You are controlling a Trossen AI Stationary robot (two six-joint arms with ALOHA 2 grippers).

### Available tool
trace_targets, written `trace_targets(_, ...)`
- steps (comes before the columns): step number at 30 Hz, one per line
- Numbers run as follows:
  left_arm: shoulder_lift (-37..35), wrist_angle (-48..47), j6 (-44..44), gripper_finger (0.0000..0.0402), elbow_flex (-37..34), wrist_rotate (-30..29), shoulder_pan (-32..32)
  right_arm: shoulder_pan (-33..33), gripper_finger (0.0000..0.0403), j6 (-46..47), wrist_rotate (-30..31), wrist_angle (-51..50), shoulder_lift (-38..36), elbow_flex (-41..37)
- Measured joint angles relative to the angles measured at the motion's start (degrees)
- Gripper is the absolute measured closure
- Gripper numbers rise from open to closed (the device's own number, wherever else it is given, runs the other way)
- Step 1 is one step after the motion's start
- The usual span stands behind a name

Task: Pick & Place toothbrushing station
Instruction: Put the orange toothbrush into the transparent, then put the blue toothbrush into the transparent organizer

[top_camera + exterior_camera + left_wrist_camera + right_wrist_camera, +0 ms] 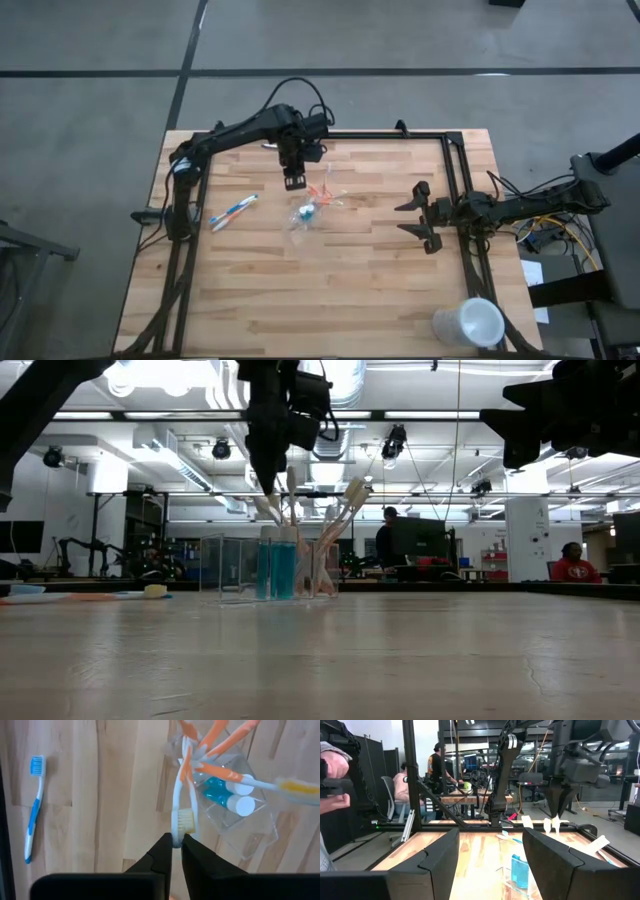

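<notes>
Above wooden table, left end effector pinches white toothbrush standing in clear cup.

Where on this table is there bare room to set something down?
Bare wood: the near strip between the clear cup and the white cup, and the stretch between the clear cup and the open right hand. Crowded: around the clear cup, under the left hand, beside the blue toothbrush.
</notes>
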Motion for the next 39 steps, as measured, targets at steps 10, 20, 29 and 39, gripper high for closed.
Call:
trace_targets(10, -0.02, -0.04, -1.50, 0.0279, 2.01, 0.35, 0.06, 0.00, 0.0188, 0.07, -0.01, 0.00, -0.02, 0.00)
trace_targets(20, -0.16, -0.66, -4.76, 0.0225, 4.62, -1.17, 0.90, 0.01, 0.0188, 0.05, 0.00, 0.00, -0.02, 0.02)
trace_targets(29, -0.76, 3.97, -1.69, 0.0225, 9.68, -10.70, 3.15, 0.01, 0.0188, -0.02, -0.02, 0.00, -0.02, 0.00)
trace_targets(39, -0.64, 19.33, 4.27, 0.0225, 5.14, -9.79, 8.47, -0.01, 0.0188, 0.02, -0.02, 0.00, -0.02, 0.00)
